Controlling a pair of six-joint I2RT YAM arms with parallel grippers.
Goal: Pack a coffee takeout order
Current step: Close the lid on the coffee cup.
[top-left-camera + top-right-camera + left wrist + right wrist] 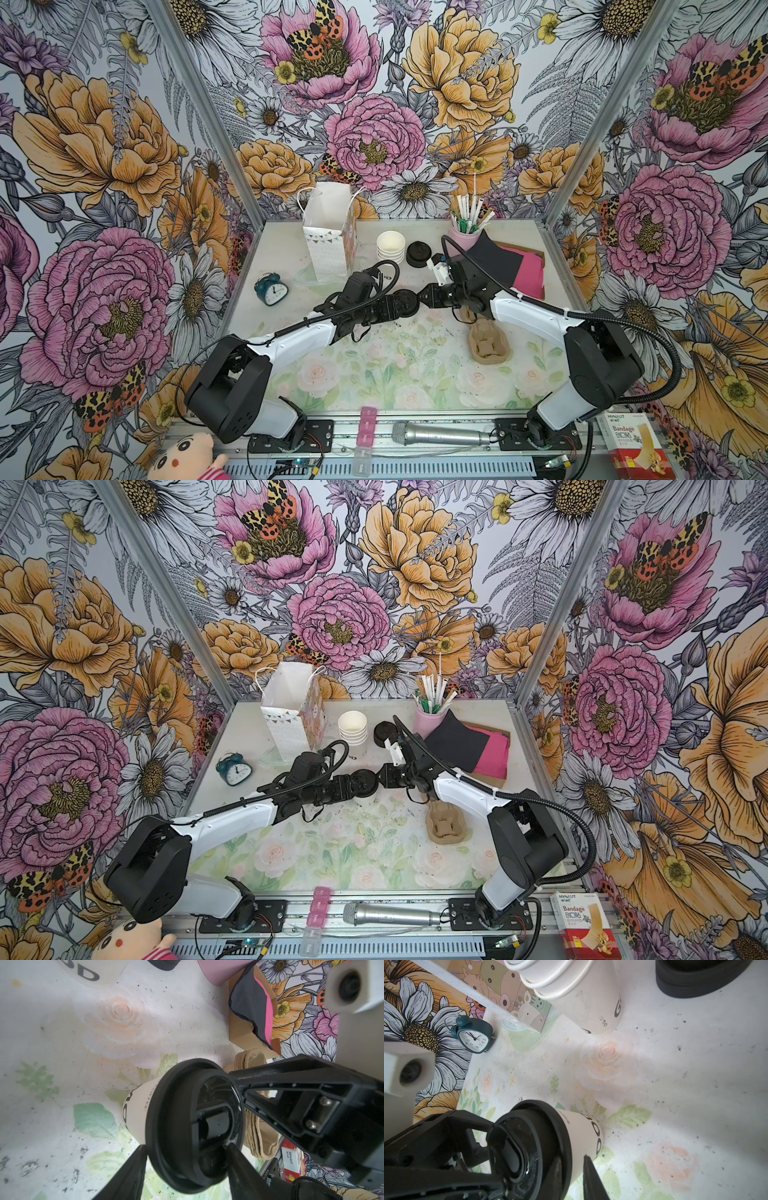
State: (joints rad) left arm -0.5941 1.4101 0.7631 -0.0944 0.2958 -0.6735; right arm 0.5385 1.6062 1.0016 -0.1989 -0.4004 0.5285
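A: Where is the cup sitting?

B: The white paper cup (137, 1113) is standing upright near the middle of the desk (374, 374), with the black lid (176, 1126) sitting on its mouth. Both arms are meeting over it.

A: What are the pincers doing?

B: The left pincer (186, 1147) is standing spread, one finger outside the lid's rim and one over its top. I am not seeing it squeeze anything. The right pincer (571, 1158) is showing only a narrow gap, one finger lying against the cup wall and the other over the lid. It is looking like a pinch on the black lid at its rim.

A: How is it going to handle?

B: I am guessing light and empty, so it is going to tip or slide easily. The paper wall is likely going to dent under a hard squeeze, and the plastic lid is looking stiff but slick. I am judging the band just under the lid, where rim and lid are backing each other, the safest hold.

A: And the rest of the order?

B: The black napkin (494, 259) is lying partly over the pink napkin (525, 270) at the far right. The paper bag (328, 245) is standing open at the back left.
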